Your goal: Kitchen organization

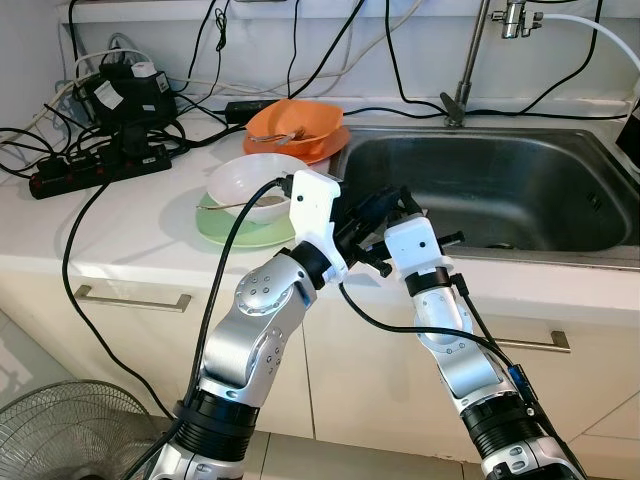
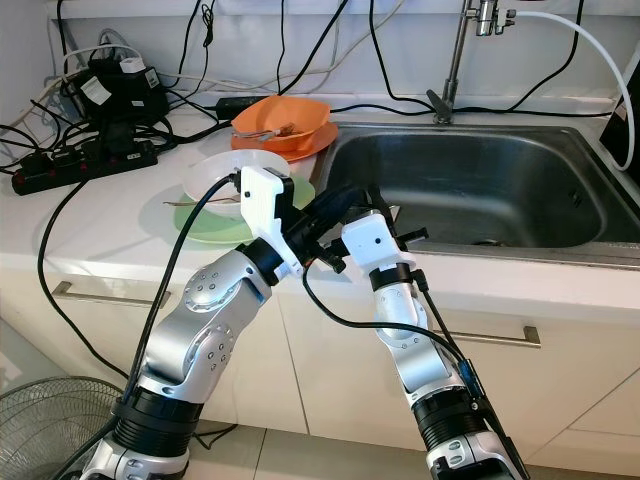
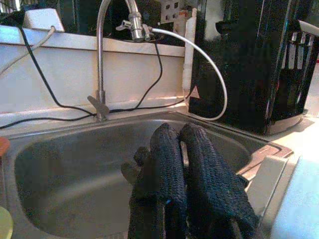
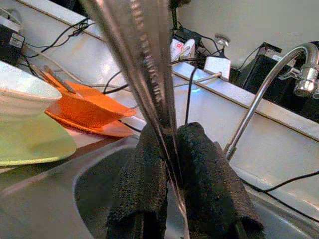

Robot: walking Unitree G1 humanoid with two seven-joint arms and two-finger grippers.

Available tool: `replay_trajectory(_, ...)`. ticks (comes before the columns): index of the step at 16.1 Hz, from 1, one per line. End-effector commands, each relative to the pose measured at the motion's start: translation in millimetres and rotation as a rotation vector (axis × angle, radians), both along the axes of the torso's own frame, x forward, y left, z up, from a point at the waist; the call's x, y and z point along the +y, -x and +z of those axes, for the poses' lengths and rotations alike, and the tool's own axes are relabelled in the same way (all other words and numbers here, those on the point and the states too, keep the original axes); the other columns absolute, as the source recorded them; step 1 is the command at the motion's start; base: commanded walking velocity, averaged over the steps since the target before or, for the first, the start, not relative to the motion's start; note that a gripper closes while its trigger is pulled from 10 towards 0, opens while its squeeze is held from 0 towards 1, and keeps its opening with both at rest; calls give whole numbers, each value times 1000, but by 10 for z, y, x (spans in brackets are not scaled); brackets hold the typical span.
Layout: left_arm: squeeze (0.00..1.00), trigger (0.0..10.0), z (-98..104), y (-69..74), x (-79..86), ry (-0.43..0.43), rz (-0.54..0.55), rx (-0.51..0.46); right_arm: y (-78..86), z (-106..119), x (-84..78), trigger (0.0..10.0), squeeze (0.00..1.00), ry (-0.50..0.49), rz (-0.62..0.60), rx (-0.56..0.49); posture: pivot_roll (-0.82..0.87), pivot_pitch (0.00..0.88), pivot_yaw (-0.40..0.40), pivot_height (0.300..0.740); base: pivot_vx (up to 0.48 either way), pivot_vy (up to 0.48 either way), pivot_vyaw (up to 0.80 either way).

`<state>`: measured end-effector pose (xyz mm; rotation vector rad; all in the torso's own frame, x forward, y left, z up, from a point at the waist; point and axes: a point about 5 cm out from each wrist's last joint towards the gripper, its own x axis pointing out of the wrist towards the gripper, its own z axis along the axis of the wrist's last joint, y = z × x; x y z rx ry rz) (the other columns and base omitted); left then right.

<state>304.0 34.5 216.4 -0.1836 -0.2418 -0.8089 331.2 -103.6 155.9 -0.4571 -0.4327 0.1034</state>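
My right gripper (image 4: 172,164) is shut on a long shiny metal utensil (image 4: 147,74), whose handle runs up past the camera. It hovers over the front left corner of the steel sink (image 1: 560,250), crossed with my left arm. My left gripper (image 3: 180,149) is shut with nothing between its fingers and points over the sink basin. In the left eye view both grippers sit close together, the left gripper (image 1: 368,214) and the right gripper (image 1: 398,205). A white bowl (image 1: 252,183) with a utensil in it stands on a green plate (image 1: 240,235) just left of them.
An orange bowl (image 1: 296,122) on an orange plate stands behind the white bowl, by the sink's back left corner. The faucet (image 1: 470,60) rises behind the sink. A power strip (image 1: 100,168), adapters and many cables crowd the counter's back left. A fan (image 1: 65,430) stands on the floor.
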Motion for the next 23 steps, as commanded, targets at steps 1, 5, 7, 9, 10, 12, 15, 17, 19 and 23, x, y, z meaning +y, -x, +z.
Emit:
replay_trajectory(1,259,10000,-55,-36,45,-19,19,22,-8,83,-10,0,0,-36,4,-29,20,0,87,740,0,0,0)
replay_trajectory(5,1000,10000,-67,-51,44,-36,33,17,-14,80,-23,0,0,-36,-1,-28,20,0,88,740,0,0,0)
replay_trajectory(7,1000,10000,-60,-58,48,-34,38,15,-15,82,-19,0,0,-37,-1,-28,20,0,88,740,0,0,0)
replay_trajectory(9,1000,10000,-48,-60,50,-30,39,12,-16,83,-20,0,0,-38,-1,-28,23,0,85,740,0,0,0)
replay_trajectory(10,1000,10000,-40,-59,53,-28,40,9,-19,84,-26,0,0,-38,-3,-27,23,0,85,740,0,0,0)
replay_trajectory(12,1000,10000,-28,-60,72,-16,51,7,-29,82,-44,0,0,-42,-11,-24,23,0,85,740,0,0,0)
replay_trajectory(15,1000,10000,-17,-77,107,8,78,13,-50,86,-72,0,0,-58,-27,-17,23,0,85,740,0,0,0)
replay_trajectory(17,0,10000,15,-69,137,38,78,8,-88,118,-113,0,0,-71,-44,-15,25,0,82,740,0,0,0)
replay_trajectory(19,0,10000,17,-64,147,43,80,9,-104,126,-132,0,0,-69,-49,-14,26,0,80,740,0,0,0)
replay_trajectory(23,0,10000,61,-69,185,93,82,22,-110,115,-144,0,0,-68,-51,-10,28,0,77,740,0,0,0)
